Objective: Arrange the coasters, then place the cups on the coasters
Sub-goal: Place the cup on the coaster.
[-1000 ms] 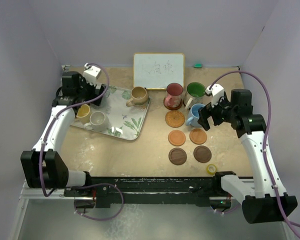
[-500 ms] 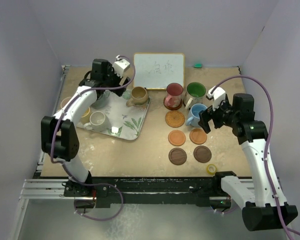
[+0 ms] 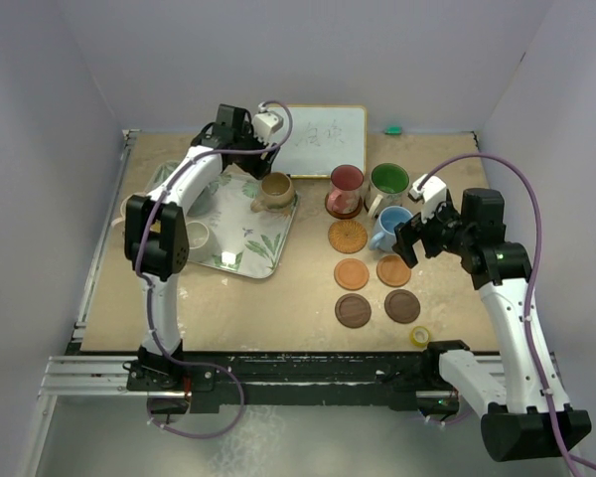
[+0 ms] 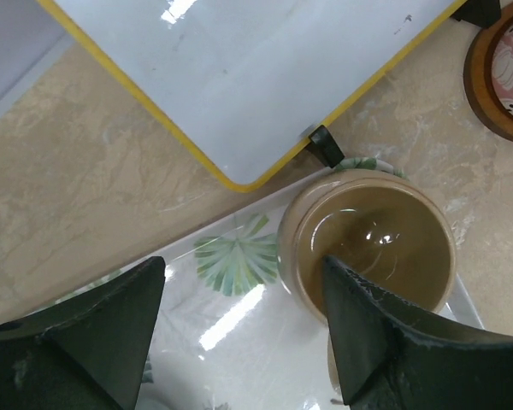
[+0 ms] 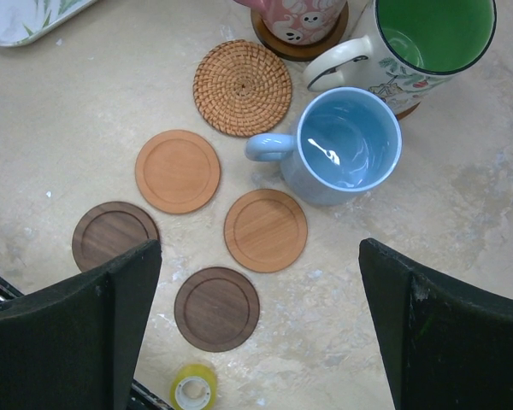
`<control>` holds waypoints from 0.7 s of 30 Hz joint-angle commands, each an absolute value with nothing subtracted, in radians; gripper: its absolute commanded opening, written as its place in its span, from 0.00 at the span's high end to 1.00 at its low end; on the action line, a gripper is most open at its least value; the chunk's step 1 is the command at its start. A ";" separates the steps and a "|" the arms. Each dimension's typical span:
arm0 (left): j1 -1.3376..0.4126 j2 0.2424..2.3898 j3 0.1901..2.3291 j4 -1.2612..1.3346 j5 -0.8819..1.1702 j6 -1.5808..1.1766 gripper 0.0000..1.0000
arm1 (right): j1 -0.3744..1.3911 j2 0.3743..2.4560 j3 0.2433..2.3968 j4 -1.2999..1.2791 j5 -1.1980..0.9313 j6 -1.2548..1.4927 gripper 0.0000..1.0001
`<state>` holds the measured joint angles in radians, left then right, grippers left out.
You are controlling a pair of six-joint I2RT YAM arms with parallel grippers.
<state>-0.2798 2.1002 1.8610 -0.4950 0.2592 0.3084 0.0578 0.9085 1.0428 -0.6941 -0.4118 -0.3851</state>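
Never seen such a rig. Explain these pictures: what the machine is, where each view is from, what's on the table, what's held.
Two robot arms are bolted at the table's near edge, each ending in a two-finger hand. One picture looks down from above and behind; the other two come from wrist cameras, so the dark wedges are the hands' fingers. The left hand is over a tan ceramic mug on a leaf-patterned tray, beside a yellow-framed whiteboard. The right hand hangs above five bare round coasters, a woven one, two orange and two dark brown, near a blue mug, a green-lined mug and a pink mug. Both hands are open, holding nothing.
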 commanded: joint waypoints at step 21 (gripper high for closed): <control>-0.370 2.317 2.131 -0.709 0.144 0.349 0.63 | 0.058 0.889 1.037 -0.656 -0.422 -0.397 0.01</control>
